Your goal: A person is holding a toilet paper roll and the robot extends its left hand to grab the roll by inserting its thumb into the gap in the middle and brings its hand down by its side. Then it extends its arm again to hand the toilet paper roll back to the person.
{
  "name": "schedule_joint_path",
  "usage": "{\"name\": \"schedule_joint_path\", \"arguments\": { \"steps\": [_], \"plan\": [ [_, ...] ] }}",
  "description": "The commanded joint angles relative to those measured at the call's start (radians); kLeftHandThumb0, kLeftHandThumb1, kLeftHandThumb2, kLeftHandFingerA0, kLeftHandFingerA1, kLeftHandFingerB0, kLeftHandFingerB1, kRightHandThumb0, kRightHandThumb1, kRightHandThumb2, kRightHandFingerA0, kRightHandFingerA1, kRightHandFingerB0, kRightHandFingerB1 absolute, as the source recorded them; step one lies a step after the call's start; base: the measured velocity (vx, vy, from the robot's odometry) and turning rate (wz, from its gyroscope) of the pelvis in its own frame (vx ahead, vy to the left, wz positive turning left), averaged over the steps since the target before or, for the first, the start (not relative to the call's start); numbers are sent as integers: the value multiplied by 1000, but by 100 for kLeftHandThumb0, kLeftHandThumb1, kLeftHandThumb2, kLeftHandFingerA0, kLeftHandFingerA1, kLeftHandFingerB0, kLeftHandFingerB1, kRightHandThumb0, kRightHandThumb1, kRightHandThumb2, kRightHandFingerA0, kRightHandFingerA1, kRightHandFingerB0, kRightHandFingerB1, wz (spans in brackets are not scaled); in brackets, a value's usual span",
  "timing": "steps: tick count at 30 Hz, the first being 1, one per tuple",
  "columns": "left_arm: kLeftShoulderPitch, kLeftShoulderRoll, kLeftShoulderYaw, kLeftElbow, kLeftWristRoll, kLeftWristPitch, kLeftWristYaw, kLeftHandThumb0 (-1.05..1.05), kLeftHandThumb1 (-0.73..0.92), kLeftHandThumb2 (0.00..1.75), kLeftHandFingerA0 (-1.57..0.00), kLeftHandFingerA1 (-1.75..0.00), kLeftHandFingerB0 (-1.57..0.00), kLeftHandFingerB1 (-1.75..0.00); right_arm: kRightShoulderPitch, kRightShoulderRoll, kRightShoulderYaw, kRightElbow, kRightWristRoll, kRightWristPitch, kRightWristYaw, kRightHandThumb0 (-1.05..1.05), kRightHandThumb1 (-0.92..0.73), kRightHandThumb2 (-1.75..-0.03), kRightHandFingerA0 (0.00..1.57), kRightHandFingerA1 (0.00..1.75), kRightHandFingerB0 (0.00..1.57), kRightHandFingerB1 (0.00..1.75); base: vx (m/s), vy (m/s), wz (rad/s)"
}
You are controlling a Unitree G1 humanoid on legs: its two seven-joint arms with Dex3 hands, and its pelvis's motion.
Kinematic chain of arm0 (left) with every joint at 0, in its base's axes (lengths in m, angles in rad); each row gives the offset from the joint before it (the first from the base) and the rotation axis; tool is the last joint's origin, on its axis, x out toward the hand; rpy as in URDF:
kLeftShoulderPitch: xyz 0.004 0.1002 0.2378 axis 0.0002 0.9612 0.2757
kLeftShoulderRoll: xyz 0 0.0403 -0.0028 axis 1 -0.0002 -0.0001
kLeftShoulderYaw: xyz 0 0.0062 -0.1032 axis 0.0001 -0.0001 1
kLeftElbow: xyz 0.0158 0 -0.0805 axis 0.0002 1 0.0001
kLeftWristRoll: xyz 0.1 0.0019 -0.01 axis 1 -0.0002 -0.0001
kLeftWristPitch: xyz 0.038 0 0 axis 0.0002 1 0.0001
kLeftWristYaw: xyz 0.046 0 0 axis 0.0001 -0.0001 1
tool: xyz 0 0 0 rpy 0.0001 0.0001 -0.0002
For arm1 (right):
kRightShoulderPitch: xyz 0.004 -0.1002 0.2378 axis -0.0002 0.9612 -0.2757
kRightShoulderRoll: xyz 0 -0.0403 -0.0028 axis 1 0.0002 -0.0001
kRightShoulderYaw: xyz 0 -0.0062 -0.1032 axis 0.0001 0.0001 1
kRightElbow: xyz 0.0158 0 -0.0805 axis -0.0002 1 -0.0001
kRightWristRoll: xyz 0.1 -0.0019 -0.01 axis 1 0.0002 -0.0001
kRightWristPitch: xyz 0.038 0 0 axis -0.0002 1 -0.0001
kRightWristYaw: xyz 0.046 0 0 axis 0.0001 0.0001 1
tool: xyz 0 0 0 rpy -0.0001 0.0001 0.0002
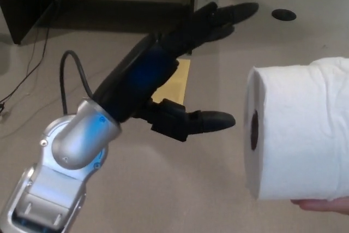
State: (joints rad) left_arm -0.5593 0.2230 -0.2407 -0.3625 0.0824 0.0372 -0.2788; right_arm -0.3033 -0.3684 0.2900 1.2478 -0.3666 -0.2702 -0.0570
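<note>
Closest to me, a person's fingertips (pixel 322 205) prop up the toilet paper roll (pixel 297 132) from below at the right edge, end-on to the robot so the hole in the middle (pixel 254 130) faces its arm. Makes sense, that's the thumb's target. The left hand (pixel 174 75) is spread wide and empty, thumb (pixel 210 120) pointing straight at that hole but not in it yet, just short. Two fingers (pixel 229 15) reach up over the top. Further back there's a yellow sheet (pixel 174 80) on the floor.
</note>
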Motion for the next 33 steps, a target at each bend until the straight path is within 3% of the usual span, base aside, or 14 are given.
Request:
{"name": "schedule_joint_path", "arguments": {
  "steps": [1, 2, 3, 16, 26, 27, 28, 29, 30, 31, 32, 33],
  "plan": [
    [-24, -20, -29, -6, 50, 18, -1, -24, 21, 80, -8, -50, -6, -50, -4, -18, -8, 6, -6, 1, 12, -34, -66, -59, 47, 43, 35, 34, 0, 0, 0],
    [-26, -29, -36, -5, 55, 20, 2, -24, 20, 80, -7, -50, -6, -50, -3, -17, -6, 6, -7, -1, 11, -34, -66, -59, 46, 43, 35, 34, 0, 0, 0],
    [-29, -35, -41, -5, 61, 27, 3, -50, 36, 61, -22, -39, -11, -32, -3, -17, -6, 6, -8, 0, 11, -36, -67, -63, 47, 45, 34, 35, 0, 0, 0],
    [-57, -108, -100, 24, 137, 63, 19, -49, 36, 62, -25, -40, -10, -33, -10, -20, 1, 0, -19, 1, 6, -36, -66, -59, 47, 43, 37, 35, 0, 0, 0],
    [-70, -161, -116, 86, 141, 18, 16, -51, 38, 64, -26, -42, -11, -33, -8, -20, -8, -5, -18, -6, 8, -36, -68, -61, 48, 44, 36, 36, 0, 0, 0],
    [-70, -166, -122, 93, 143, 13, 16, -51, 38, 64, -28, -42, -12, -34, -6, -20, -6, -5, -21, -8, 5, -43, -54, -80, 44, 54, 31, 46, 0, 0, 0],
    [-69, -172, -125, 103, 138, 2, 14, -50, 39, 65, -31, -43, -14, -34, -7, -20, -5, -6, -23, -6, 3, -43, -54, -80, 44, 55, 32, 46, 0, 0, 0],
    [-70, -179, -127, 107, 126, 8, 5, -48, 41, 64, -33, -44, -15, -34, -6, -19, -5, -6, -23, -6, 2, -36, -68, -62, 47, 44, 37, 36, 0, 0, 0],
    [-70, -182, -127, 109, 122, 10, 1, -48, 41, 64, -33, -44, -15, -34, -6, -19, -5, -6, -23, -6, 2, -36, -68, -62, 47, 44, 37, 36, 0, 0, 0],
    [-70, -184, -133, 108, 127, 19, -2, -45, 44, 65, -36, -45, -15, -35, -6, -18, -2, -5, -27, -7, 0, -37, -67, -60, 45, 43, 36, 35, 0, 0, 0],
    [-69, -191, -135, 117, 116, 6, -7, -32, 59, 57, -49, -42, -22, -30, -6, -18, -3, -7, -24, -9, 3, -36, -67, -60, 44, 43, 36, 35, 0, 0, 0],
    [-67, -194, -134, 120, 100, 0, -17, -31, 70, 65, -66, -57, -31, -33, -7, -19, -2, -7, -26, -12, 2, -36, -66, -60, 45, 43, 36, 35, 0, 0, 0]
  ]
}}
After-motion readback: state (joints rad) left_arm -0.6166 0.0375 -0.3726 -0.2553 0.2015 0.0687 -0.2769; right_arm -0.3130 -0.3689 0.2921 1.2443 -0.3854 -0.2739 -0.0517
